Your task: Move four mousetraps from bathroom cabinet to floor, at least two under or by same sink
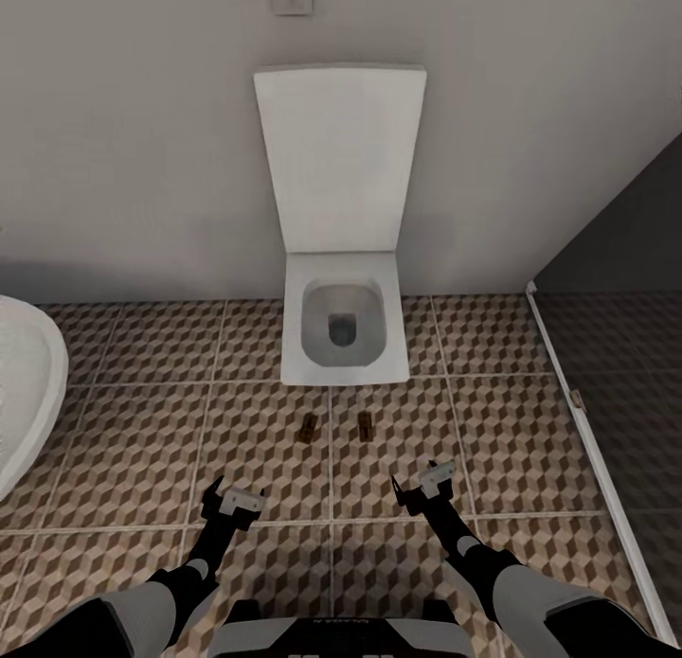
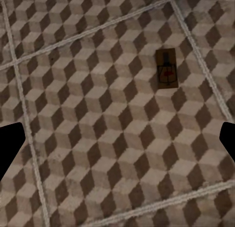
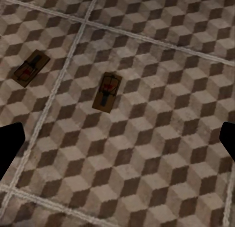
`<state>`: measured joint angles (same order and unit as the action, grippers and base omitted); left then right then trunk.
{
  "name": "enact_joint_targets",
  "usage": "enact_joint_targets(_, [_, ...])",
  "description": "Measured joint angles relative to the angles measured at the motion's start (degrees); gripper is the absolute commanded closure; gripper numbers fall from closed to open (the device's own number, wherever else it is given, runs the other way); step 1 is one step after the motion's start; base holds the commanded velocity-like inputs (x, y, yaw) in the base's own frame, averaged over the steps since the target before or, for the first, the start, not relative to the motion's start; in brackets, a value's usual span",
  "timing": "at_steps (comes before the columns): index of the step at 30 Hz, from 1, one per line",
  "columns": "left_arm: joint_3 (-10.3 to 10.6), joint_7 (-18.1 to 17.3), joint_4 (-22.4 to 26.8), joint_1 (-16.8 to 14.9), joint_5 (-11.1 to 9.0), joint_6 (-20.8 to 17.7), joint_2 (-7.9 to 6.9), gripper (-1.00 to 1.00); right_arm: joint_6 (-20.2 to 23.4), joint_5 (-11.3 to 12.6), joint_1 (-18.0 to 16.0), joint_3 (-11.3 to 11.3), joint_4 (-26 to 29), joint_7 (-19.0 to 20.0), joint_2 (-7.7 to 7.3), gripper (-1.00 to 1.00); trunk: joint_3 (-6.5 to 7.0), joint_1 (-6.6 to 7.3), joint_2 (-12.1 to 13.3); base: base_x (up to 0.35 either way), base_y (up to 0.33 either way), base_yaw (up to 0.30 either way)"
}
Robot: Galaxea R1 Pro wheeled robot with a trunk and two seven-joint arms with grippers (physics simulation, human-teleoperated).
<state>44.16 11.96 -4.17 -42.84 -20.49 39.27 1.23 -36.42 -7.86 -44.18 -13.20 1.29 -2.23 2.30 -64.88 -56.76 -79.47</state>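
Two mousetraps (image 1: 309,429) (image 1: 366,425) lie flat on the bathroom floor (image 1: 142,450), one either side of a grout line, just before the toilet (image 1: 346,331). Left gripper (image 1: 230,503) and right gripper (image 1: 420,485) hover spread and empty above bare tiles, traps ahead between them. A white sink rim (image 1: 28,383) bounds the left, a dark tiled patch (image 1: 635,374) the right.

Both arms are mostly glossy black with pale grey shells near the shoulders. The left gripper (image 1: 225,503) and right gripper (image 1: 423,484) have light grey bodies with dark pointy fingers, plus a light grey and black chest plate.
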Motion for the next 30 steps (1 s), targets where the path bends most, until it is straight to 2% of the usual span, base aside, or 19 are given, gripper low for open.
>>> enact_joint_targets(30, [0.00, 0.00, 0.00, 0.00, -0.08, -0.19, 0.02, -1.00, 0.00, 0.01, 0.00, 0.00, -0.08, 0.00, 0.07, -1.00, 5.39, 6.59, 12.04, 0.000, 0.000, 0.000])
